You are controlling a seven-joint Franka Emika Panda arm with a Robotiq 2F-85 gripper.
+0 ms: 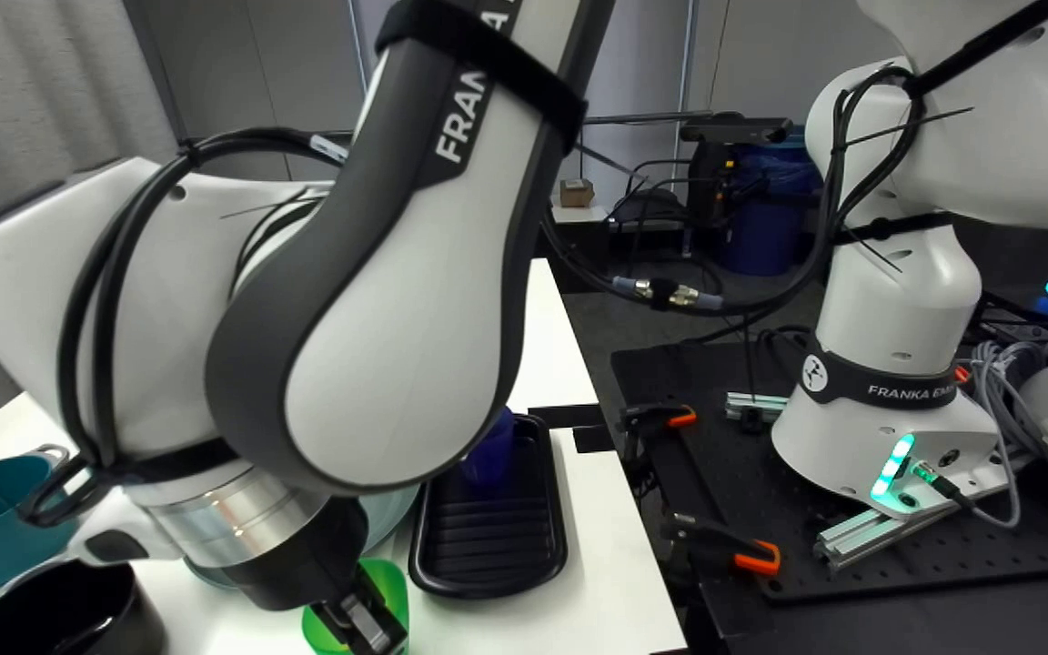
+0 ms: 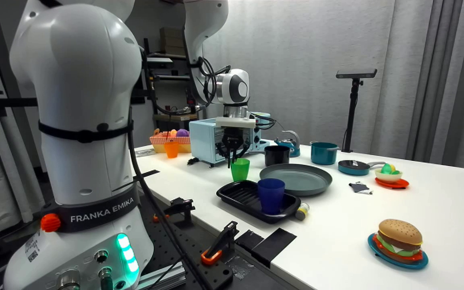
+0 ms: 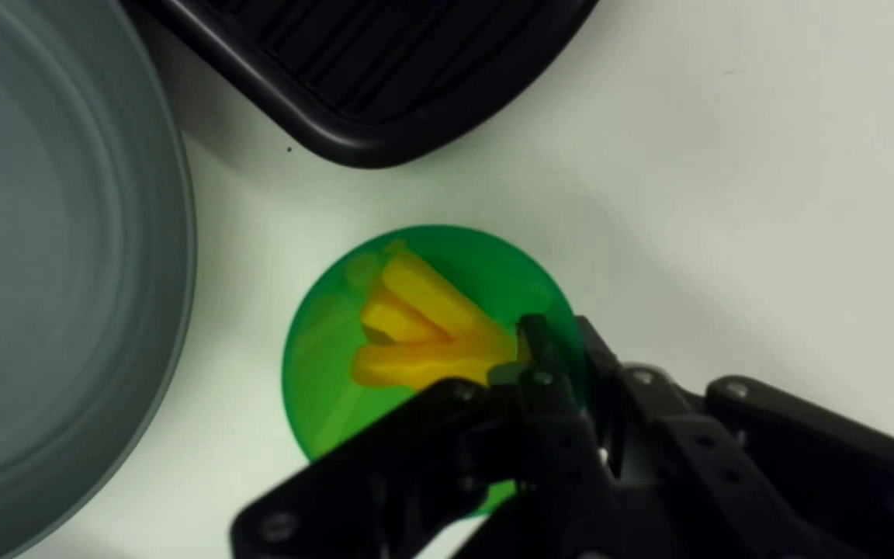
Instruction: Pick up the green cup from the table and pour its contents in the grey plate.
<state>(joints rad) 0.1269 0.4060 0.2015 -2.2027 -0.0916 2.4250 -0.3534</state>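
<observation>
The green cup [image 2: 241, 171] stands upright on or just above the white table [image 2: 336, 241], between the light blue oven and the grey plate [image 2: 296, 177]. In the wrist view the cup [image 3: 486, 268] holds several yellow pieces [image 3: 431, 299]. My gripper [image 3: 573, 334] straddles the cup's rim, one finger inside and one outside, and looks shut on the cup wall. The gripper also shows at the cup in an exterior view [image 2: 232, 160]. The grey plate [image 3: 171, 256] is at the left of the wrist view, a short gap from the cup. The arm covers most of the plate in an exterior view [image 1: 387, 514].
A black tray [image 2: 232, 197] with a blue cup [image 2: 271, 193] lies close beside the green cup and plate. A black pot [image 2: 277, 155], teal pot [image 2: 324, 153] and light blue oven [image 2: 201, 141] stand behind. A toy burger [image 2: 400, 237] sits at the right.
</observation>
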